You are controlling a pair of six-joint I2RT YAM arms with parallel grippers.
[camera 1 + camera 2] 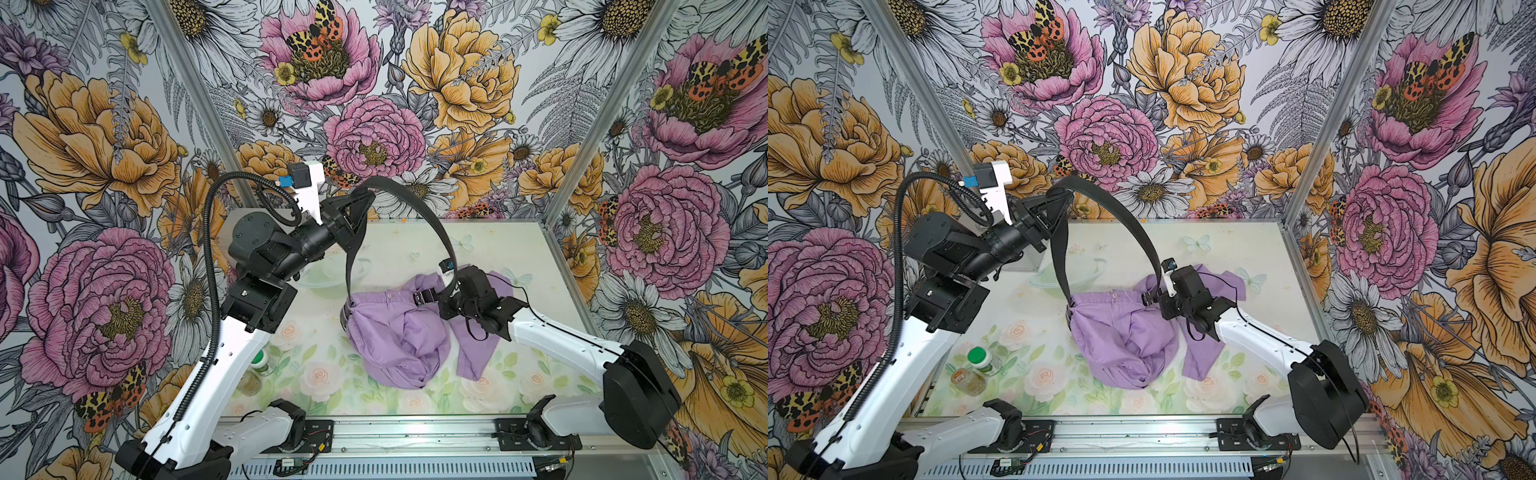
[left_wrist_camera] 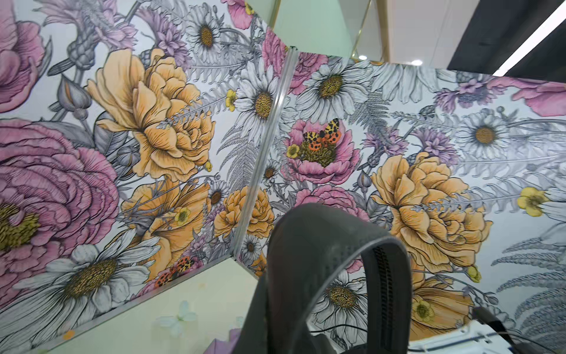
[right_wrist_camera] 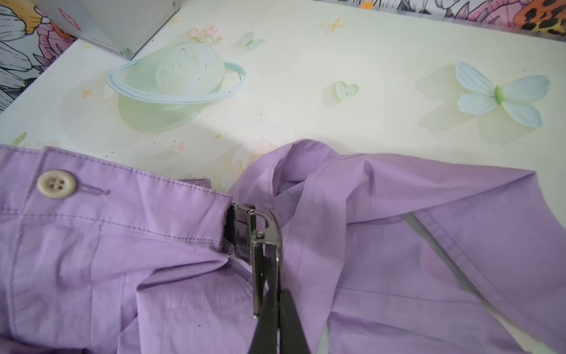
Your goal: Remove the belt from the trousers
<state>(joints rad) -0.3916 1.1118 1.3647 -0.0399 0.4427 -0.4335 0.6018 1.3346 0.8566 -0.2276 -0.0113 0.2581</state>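
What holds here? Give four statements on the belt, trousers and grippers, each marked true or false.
1. The left gripper holds the belt raised above the table. True.
2. The right gripper is open, clear of the buckle. False: it is shut on the buckle.
3. The belt is fully out of the trousers. False: its strap runs into the waistband.
4. A green-lidded jar stands on the table near the left arm. True.
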